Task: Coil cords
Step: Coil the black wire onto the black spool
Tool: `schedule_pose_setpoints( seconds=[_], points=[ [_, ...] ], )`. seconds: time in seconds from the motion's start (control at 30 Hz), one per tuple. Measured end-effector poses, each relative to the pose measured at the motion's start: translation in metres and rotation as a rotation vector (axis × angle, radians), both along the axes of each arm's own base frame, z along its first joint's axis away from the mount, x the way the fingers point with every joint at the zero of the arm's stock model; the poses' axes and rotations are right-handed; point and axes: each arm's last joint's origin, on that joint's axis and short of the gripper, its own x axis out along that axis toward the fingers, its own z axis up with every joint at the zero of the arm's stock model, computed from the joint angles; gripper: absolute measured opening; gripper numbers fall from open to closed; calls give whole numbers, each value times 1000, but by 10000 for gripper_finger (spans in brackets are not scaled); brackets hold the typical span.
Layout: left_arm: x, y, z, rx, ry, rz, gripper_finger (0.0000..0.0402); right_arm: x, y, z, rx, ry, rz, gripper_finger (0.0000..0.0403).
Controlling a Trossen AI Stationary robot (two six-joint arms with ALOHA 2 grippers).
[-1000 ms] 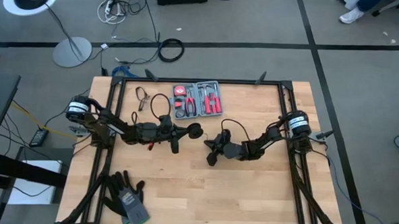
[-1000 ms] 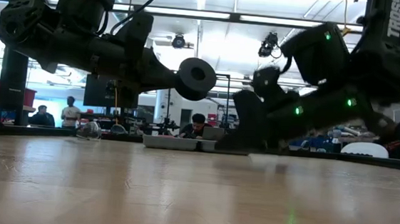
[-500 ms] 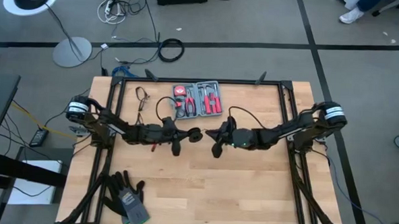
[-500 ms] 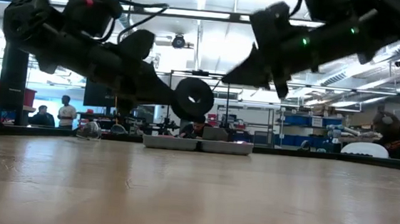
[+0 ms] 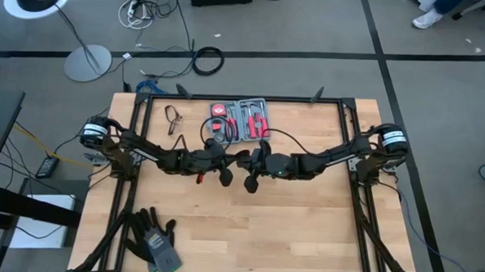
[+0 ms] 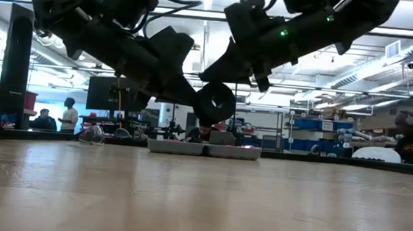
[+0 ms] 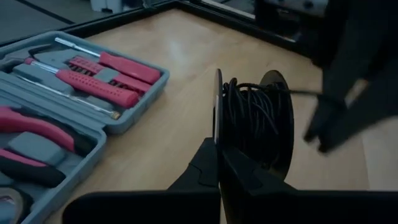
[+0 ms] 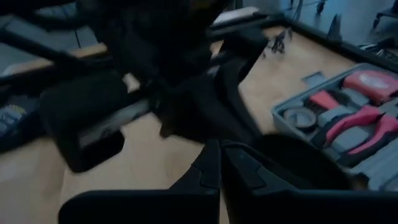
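At frame centre, our closed right gripper [image 5: 253, 159] has swung in to the spool [image 7: 252, 124] — clamped by the left gripper [image 5: 232, 158] — so winding the wire [image 5: 304, 143] continues.

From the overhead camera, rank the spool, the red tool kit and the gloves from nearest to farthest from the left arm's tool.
1. Spool: right at the left tool, mid-table.
2. Red tool kit: beyond it, at the far edge.
3. Gloves: farthest, at the near left corner.
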Motion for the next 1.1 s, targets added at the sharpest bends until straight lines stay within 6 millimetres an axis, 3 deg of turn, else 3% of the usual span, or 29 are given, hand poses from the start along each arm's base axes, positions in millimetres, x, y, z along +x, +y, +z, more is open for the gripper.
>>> schedule_pose_setpoints(
  seconds=[0.37, 0.9, 1.1],
  points=[
    [3, -1, 6, -17, -76, -13, 0, 8, 13, -38, 26, 76, -11, 0],
    [3, 2, 8, -83, -126, -13, 0, 1, 25, -46, 1, 162, -3, 0],
    [5, 3, 16, -91, -195, -2, 0, -2, 25, -54, -13, 222, 19, 29]
  ],
)
